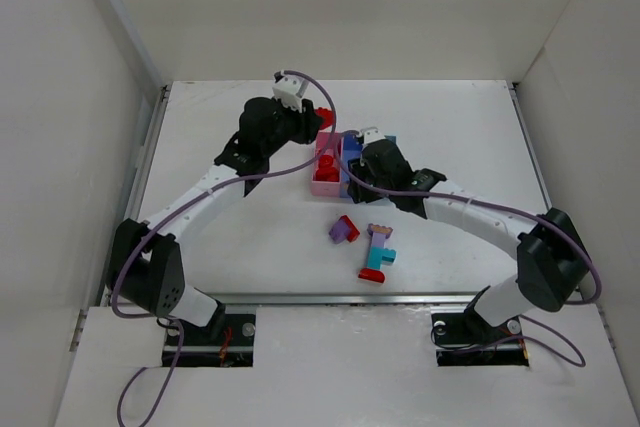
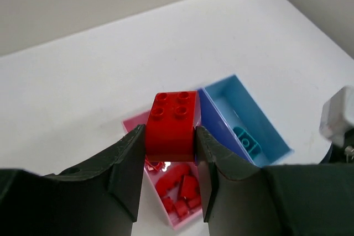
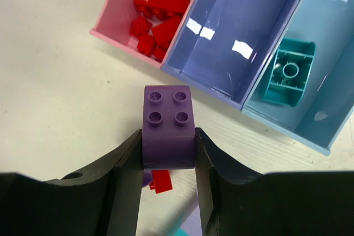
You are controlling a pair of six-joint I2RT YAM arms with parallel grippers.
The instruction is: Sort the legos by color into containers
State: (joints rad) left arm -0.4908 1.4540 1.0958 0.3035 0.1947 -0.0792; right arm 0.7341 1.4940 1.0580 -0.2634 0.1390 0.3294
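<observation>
My left gripper (image 2: pixel 170 136) is shut on a red lego brick (image 2: pixel 170 122) and holds it above the pink container (image 2: pixel 130 122), which has several red pieces in it. In the top view this gripper (image 1: pixel 318 125) sits at the far end of the joined containers (image 1: pixel 325 187). My right gripper (image 3: pixel 168 142) is shut on a purple brick (image 3: pixel 167 125), held over the table just short of the near end of the purple-blue container (image 3: pixel 243 26). The light blue container (image 3: pixel 326 81) holds a teal brick (image 3: pixel 287 73). The right arm (image 1: pixel 385 165) hides much of the two blue bins from above.
Two multicolour clumps lie on the table in front of the bins: a purple and red one (image 1: pixel 344 230) and a lavender, teal and red one (image 1: pixel 378 253). A small red piece (image 3: pixel 161 181) shows below the held purple brick. White walls enclose the table.
</observation>
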